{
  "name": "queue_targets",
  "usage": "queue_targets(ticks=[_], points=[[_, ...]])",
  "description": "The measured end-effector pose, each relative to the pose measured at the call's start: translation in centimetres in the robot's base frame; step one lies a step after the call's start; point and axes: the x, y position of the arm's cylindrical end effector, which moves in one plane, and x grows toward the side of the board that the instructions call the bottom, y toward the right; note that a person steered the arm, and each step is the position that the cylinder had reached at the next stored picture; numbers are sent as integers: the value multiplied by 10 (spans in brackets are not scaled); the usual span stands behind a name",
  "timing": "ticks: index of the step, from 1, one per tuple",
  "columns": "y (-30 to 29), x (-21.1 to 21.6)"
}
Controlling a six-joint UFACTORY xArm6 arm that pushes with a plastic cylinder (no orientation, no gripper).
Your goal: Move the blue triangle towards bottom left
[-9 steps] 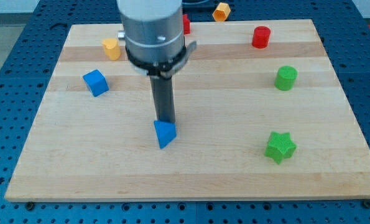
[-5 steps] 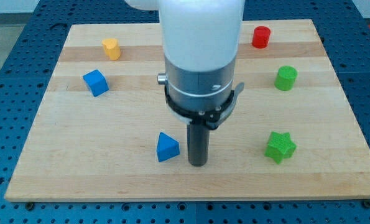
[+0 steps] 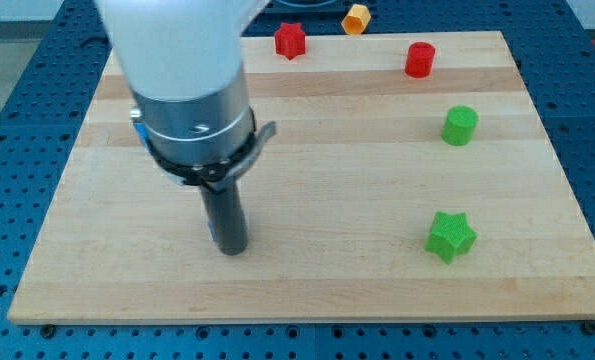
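Observation:
The blue triangle [image 3: 210,229] is almost hidden behind my rod; only a thin blue sliver shows at the rod's left edge, in the lower left part of the wooden board [image 3: 357,180]. My tip [image 3: 233,250] rests on the board right against that sliver, just to its right and slightly below it. The arm's large grey body covers the board's upper left.
A sliver of the blue cube [image 3: 135,126] shows at the arm body's left edge. A red star [image 3: 290,40] and a red cylinder [image 3: 419,60] sit near the top. A green cylinder [image 3: 460,125] and a green star [image 3: 450,236] are at right. An orange block [image 3: 355,18] lies off the board.
The rod went from above the triangle to its right side, then swept left. The triangle has shifted left and is now mostly hidden. The arm now covers the yellow block and the blue cube.

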Motion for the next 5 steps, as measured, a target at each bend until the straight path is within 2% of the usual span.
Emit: queue_targets(ticks=[1,2,3,5], points=[[-4,16],[-4,15],[-4,-11],[-7,-4]])
